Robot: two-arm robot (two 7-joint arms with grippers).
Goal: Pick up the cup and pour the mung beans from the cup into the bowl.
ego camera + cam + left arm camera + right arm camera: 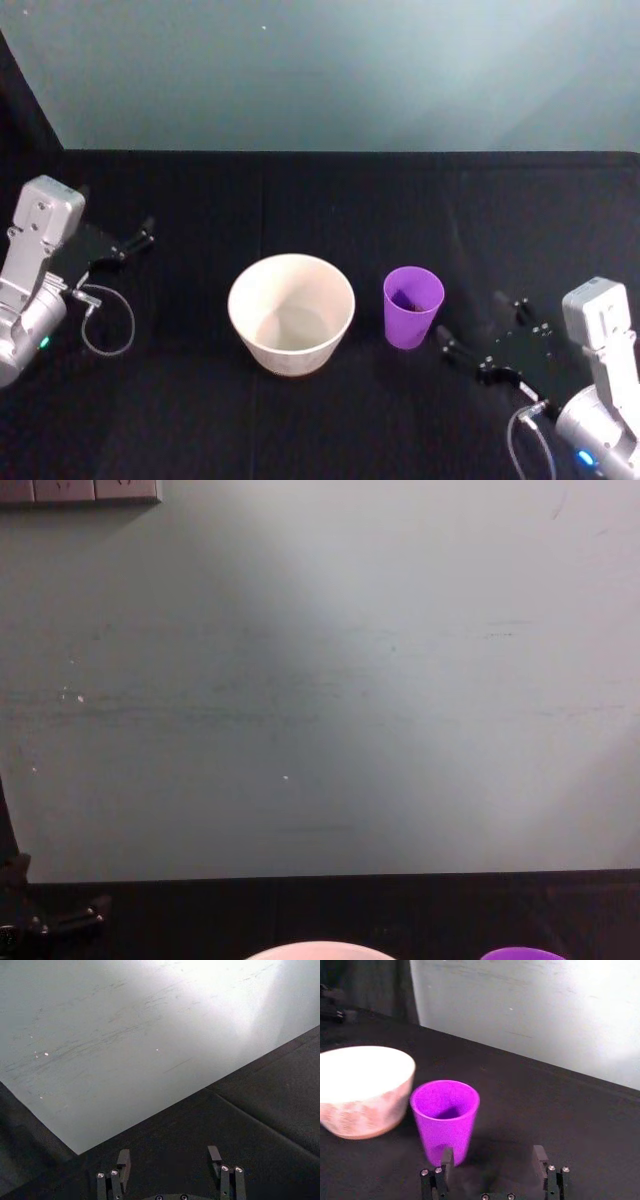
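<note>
A pale grey-green wall (320, 70) fills the upper part of the head view. Below it, a table draped in black cloth (300, 430) takes up the rest of the frame.

The pinkish-white bowl (295, 358) sits just left of the frame's centre, and its inside looks bare. Just to its right, close but not touching, the purple cup (410, 330) stands upright on the cloth. There is a dark patch low inside the cup, too small to tell as beans.

The right gripper (470, 322) lies in the lower right of the head view, near the cup and pointed toward it. Its fingers are spread wide with nothing between them. In the right wrist view the cup stands just ahead of one finger, not in the middle of the gap. The left gripper (140, 238) rests at the left edge, well apart from the bowl, also spread and empty.

The task looks barely begun. The cup is not yet grasped or lifted, and no beans show in the bowl. Closing on the cup, raising it and tipping it over the bowl all remain.
</note>
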